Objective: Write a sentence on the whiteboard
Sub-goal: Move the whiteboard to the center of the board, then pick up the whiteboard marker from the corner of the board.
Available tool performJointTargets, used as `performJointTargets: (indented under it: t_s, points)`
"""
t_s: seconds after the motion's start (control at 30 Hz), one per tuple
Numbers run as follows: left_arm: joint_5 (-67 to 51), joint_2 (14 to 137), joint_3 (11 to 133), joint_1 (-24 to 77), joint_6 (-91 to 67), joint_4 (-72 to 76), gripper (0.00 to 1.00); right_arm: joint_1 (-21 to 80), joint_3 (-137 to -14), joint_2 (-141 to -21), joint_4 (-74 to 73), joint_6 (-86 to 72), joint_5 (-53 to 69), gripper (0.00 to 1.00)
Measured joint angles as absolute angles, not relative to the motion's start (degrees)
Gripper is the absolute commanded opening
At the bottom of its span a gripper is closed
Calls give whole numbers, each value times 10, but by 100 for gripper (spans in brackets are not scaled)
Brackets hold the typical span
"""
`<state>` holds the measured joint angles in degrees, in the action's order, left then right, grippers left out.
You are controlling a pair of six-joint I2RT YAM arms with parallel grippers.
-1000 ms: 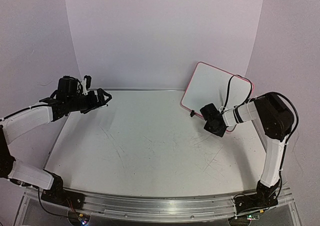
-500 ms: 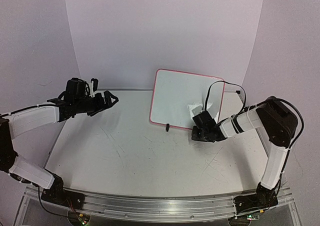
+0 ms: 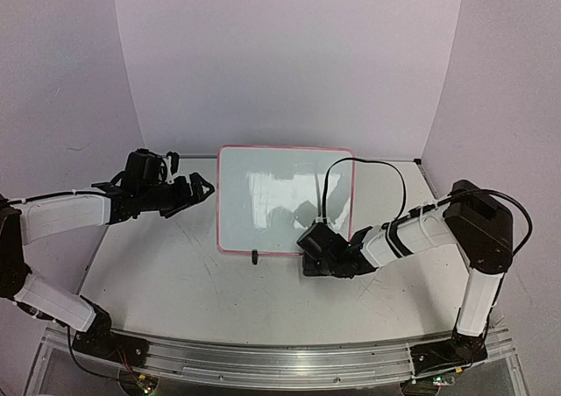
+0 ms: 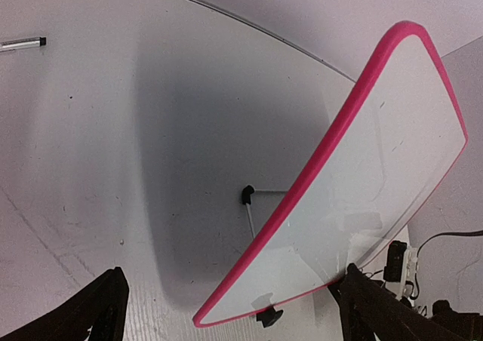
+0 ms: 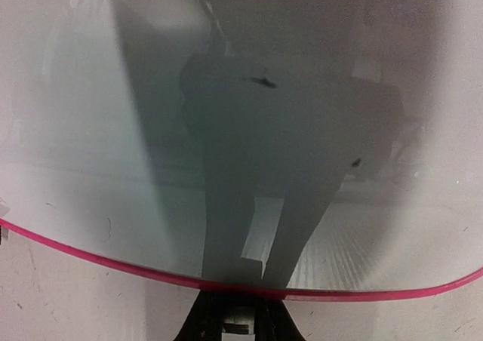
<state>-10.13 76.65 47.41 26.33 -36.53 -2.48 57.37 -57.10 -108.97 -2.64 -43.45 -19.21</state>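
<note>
Whiteboard (image 3: 285, 194) stands near-upright at the back middle of the table (image 3: 219, 300), face toward the arms, blank. No sentence on it yet.

Right gripper (image 3: 317, 258) is closed, pinched on the board's bottom rim near the right corner. The right foot isn't visible. Left gripper (image 3: 200, 188) is wide open, holds nothing, and hangs just beside the board's left edge without touching it.

Risks from here:
- Single pinch low on one corner: any sideways or twisting move from the right arm likely swings the board about that grip, and the left clip foot (image 3: 254, 258) scrapes or lifts.
- If the right gripper lets go while the board leans, it probably tips flat. Only two small feet and a thin wire stand behind carry it.
- The left gripper's open jaws sit close to the rim, so a small overshoot knocks the free side.
- Right arm's cable (image 3: 325, 194) loops across the board face and could snag, or smear fresh ink later.
- Neither gripper has a marker. A thin silver stick with a black end (image 4: 21, 44) lies on the table well away from the board; can't tell whether it's the pen.
- Writing pressure on an upright, lightly braced board would push it backward. It needs a firm hold first.
</note>
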Motion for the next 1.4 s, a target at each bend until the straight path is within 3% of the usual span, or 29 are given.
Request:
performJointTargets:
  t_s: [0.13,0.47,0.53,0.93,1.2,1.4]
  points:
    - [-87,728,454,263,-371,-27,99,586,-573,-1090,-36,-446,-199,13]
    - [-1,681,459,263,-345,-89,100,592,-577,-1090,-50,-442,-188,68]
    - [23,681,465,263,-336,-109,99,593,-577,-1088,-52,-437,-188,73]
    - [27,744,541,134,-325,-154,99,598,-508,-947,-36,-367,-183,80]
    - [49,996,770,102,-357,-212,99,598,-451,-827,-22,-323,-199,80]
    - [82,1158,897,67,-483,-284,86,598,-398,-737,-15,-308,-238,80]
